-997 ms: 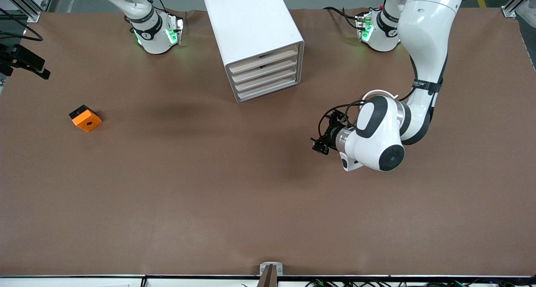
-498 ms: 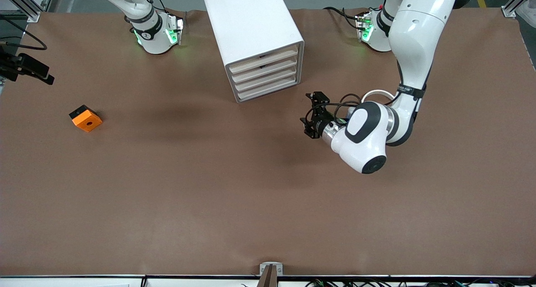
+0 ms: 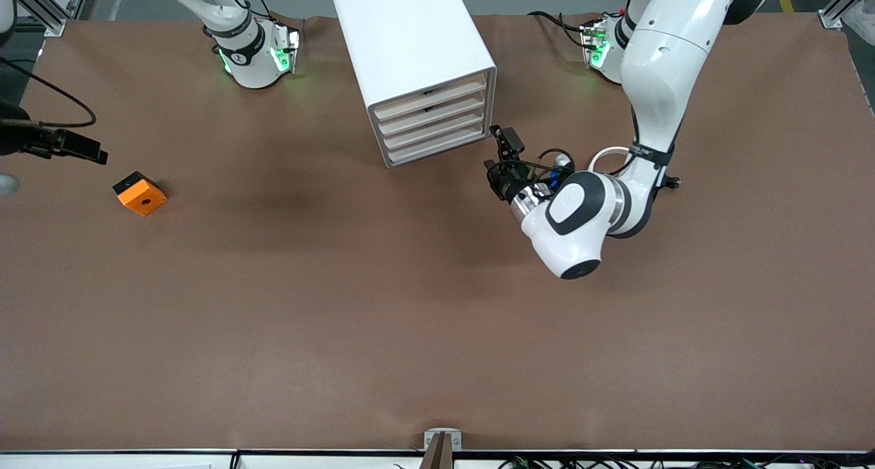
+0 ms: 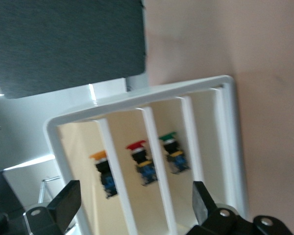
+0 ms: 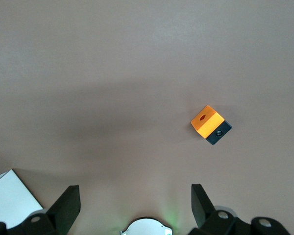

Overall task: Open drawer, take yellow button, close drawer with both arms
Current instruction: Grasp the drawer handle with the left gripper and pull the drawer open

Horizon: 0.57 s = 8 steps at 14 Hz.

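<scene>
While the left gripper (image 3: 501, 156) hangs released just off the cabinet (image 3: 417, 59) at the table's base edge, drawers shut with the orange button (image 4: 104, 169) inside, opening is in hand; next it must catch a drawer front; right gripper (image 5: 132, 208), released, waits over the block (image 5: 210, 124).

The left end effector (image 3: 501, 156) has swung closer to the drawer cabinet's (image 3: 417, 59) front.

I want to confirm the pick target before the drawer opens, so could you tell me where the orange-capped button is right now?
The left wrist view shows the button inside the white drawer cabinet, in a closed drawer beside a red-capped button and a green-capped button; the left gripper faces it, open.
</scene>
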Each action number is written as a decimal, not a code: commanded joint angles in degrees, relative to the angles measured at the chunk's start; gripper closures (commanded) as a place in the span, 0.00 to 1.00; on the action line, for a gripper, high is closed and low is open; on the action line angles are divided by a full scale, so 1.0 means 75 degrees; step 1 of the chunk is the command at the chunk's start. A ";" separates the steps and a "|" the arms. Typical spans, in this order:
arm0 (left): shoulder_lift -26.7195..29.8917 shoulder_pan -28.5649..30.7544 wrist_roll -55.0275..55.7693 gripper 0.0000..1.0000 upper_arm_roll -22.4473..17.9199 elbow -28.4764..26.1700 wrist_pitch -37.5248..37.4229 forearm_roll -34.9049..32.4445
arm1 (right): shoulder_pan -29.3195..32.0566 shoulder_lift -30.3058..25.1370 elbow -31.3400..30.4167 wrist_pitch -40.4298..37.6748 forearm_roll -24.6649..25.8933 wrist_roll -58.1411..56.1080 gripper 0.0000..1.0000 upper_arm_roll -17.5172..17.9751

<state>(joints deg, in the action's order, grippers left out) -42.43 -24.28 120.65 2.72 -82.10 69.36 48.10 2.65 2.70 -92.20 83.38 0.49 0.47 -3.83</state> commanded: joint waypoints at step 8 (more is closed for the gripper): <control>-0.0097 -0.0395 0.0308 0.44 0.0013 -0.0326 -0.0389 0.0571 | 0.0245 0.0401 0.0223 0.0250 0.0110 -0.0063 0.00 0.0101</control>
<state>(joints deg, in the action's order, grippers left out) -42.95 -26.92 121.98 2.80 -84.29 67.24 50.92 3.57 5.13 -91.94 85.58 0.91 0.47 -3.83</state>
